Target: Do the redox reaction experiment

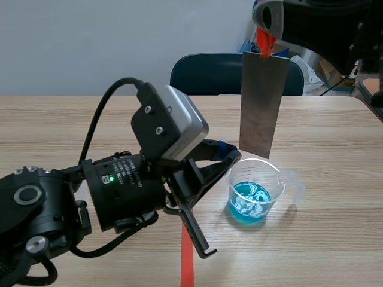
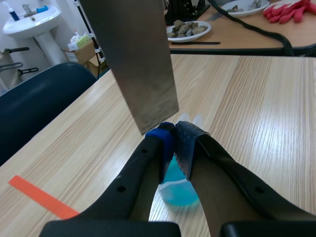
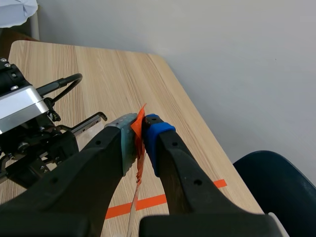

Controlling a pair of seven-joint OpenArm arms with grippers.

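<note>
**Scene view.** The right gripper (image 1: 267, 30), high at the far right, is closed on an orange tab (image 1: 264, 43) fixed to the top edge of a metal plate (image 1: 261, 104). The plate hangs upright, grey and dull, with its lower edge just above the mouth of a cup (image 1: 254, 190) and clear of the blue liquid (image 1: 250, 200) inside. The cup is clear plastic with printed graduations and a handle, and it stands on the wooden table (image 1: 335, 239). The left gripper (image 1: 229, 152) is shut close to the side of the cup's rim nearest the left arm. A red tape strip (image 1: 187, 257) lies near the cup, and a dark chair (image 1: 206, 72) stands beyond the table.

**Left wrist view.** This view shows no grip on the cup. The fingers (image 2: 160, 140) stand shut together, with nothing between the pads and the liquid visible beneath them. The plate's lower corner hangs just ahead of the fingertips. Far behind are a sink (image 2: 30, 20), a dish of stones (image 2: 187, 30) and red gloves (image 2: 289, 11).

**Right wrist view.** The two pads are pressed on the orange tab. The plate appears only as a thin edge below them. The left arm (image 3: 29, 133) lies low beside it.
</note>
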